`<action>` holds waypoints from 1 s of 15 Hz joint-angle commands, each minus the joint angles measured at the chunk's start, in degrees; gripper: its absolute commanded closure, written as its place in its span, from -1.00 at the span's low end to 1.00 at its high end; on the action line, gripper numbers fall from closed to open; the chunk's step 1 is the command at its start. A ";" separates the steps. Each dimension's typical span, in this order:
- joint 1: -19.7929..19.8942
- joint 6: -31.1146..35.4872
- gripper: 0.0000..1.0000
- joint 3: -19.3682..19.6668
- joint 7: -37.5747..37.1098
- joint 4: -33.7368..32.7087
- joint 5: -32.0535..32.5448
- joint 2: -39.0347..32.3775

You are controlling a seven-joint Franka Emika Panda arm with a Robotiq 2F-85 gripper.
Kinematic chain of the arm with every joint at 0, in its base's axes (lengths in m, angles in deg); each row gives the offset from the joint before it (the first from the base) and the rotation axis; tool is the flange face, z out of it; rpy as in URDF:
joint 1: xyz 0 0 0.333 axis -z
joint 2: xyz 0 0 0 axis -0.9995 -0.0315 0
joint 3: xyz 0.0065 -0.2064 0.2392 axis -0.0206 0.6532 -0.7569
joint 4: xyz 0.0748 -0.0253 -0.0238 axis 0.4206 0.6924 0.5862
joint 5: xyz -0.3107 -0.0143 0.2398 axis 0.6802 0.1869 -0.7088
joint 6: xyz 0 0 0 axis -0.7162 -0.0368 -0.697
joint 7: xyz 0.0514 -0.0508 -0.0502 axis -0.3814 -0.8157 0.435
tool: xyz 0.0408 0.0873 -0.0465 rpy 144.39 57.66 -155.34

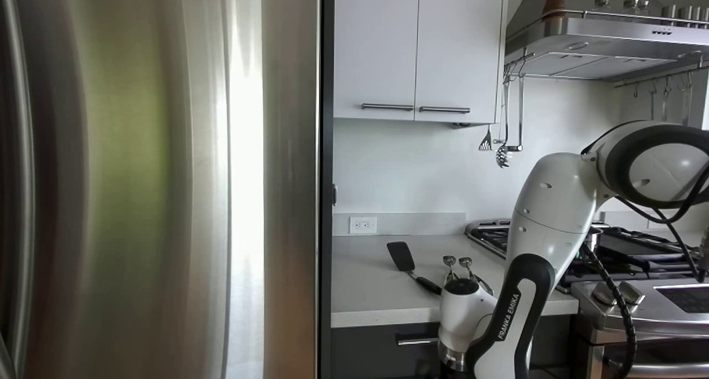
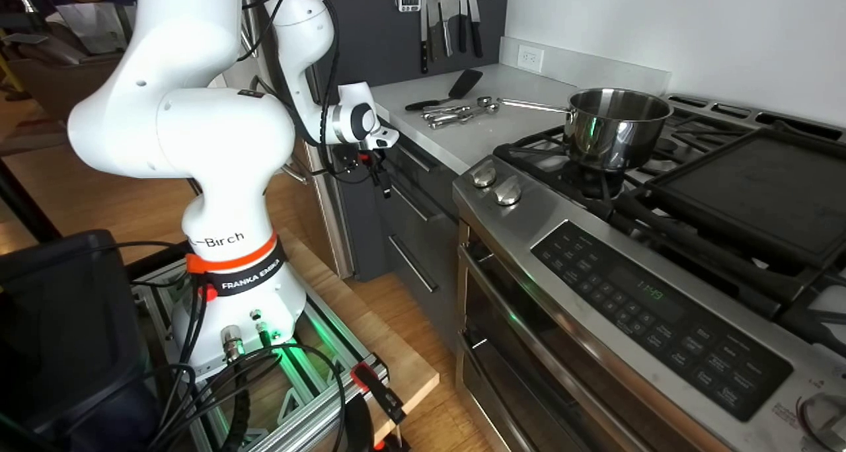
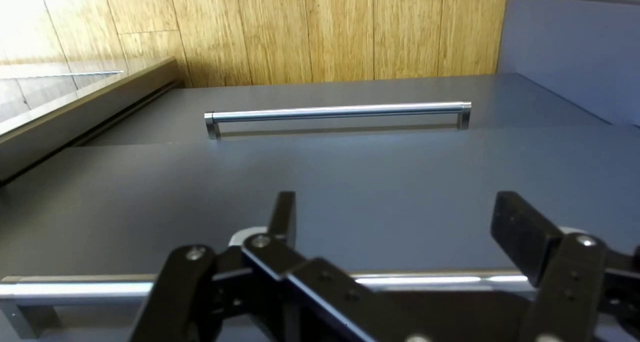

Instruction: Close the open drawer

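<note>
Claw (image 3: 396, 200) spread, dark-grey drawer front (image 3: 340, 182) beyond it

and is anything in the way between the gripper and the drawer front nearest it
Nothing loose shows between the gripper and that drawer front in the wrist view; only the drawer's bar handle crosses there, partly hidden behind the gripper.

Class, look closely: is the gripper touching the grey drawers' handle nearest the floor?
Apart. In the wrist view, a stretch of grey drawer front shows plainly between the gripper and that handle.
</note>
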 commanded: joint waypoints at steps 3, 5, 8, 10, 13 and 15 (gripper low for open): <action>-0.64 4.68 -1.00 3.16 -0.31 -3.32 0.05 -5.23; -0.96 7.20 -1.00 4.42 0.41 -4.37 -0.54 -7.20; -2.42 11.06 -1.00 6.41 1.55 -4.87 -1.36 -9.36; -4.62 13.22 -1.00 8.42 2.71 -4.47 -1.80 -9.99; -0.39 11.55 -1.00 2.86 6.35 -3.26 -3.95 -7.65; 2.29 7.96 -1.00 -1.30 9.65 -1.49 -4.86 -3.91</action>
